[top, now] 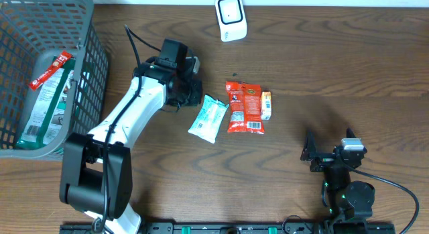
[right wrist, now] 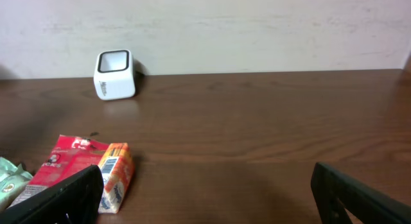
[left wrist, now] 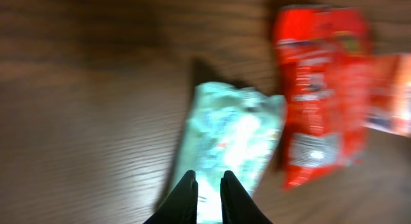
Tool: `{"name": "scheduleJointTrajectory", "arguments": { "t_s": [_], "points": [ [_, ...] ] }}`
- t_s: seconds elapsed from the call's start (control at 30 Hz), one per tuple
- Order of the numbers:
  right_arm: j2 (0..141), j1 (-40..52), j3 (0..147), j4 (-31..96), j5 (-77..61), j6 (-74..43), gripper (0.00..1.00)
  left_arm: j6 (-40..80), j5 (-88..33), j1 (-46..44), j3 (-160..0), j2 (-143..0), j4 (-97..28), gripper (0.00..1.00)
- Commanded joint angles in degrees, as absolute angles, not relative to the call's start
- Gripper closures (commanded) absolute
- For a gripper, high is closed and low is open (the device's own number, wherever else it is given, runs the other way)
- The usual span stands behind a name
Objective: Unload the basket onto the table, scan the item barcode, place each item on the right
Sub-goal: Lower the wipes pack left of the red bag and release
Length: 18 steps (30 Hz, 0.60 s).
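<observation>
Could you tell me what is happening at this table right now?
The left arm's tool is over one end of a pale green packet lying on the table. The tool is nearly closed, and the blurred wrist view does not show whether it grips the packet. A red packet and a small orange carton lie beside it. The white scanner stands at the far edge, untouched. The right tool sits wide open near the front edge, holding nothing.

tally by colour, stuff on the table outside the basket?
Pale green packet: 1
Red packet: 1
Orange box: 1
White scanner: 1
Total: 4
</observation>
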<state>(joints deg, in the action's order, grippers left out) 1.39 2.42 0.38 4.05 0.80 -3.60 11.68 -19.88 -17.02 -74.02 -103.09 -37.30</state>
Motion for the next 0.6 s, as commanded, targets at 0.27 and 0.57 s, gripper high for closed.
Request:
{"name": "scheduleJointTrajectory", "arguments": {
  "t_s": [0.27,0.57],
  "points": [
    [1.15,1.80,0.32,4.29,0.51,-2.92,0.01,14.09,-12.12,-16.97,-68.18,-108.33,-36.49,0.85],
    [1.15,1.80,0.32,4.29,0.51,-2.92,0.01,15.35,-13.02,-19.18,-67.96,-108.68,-36.64,0.84]
  ]
}}
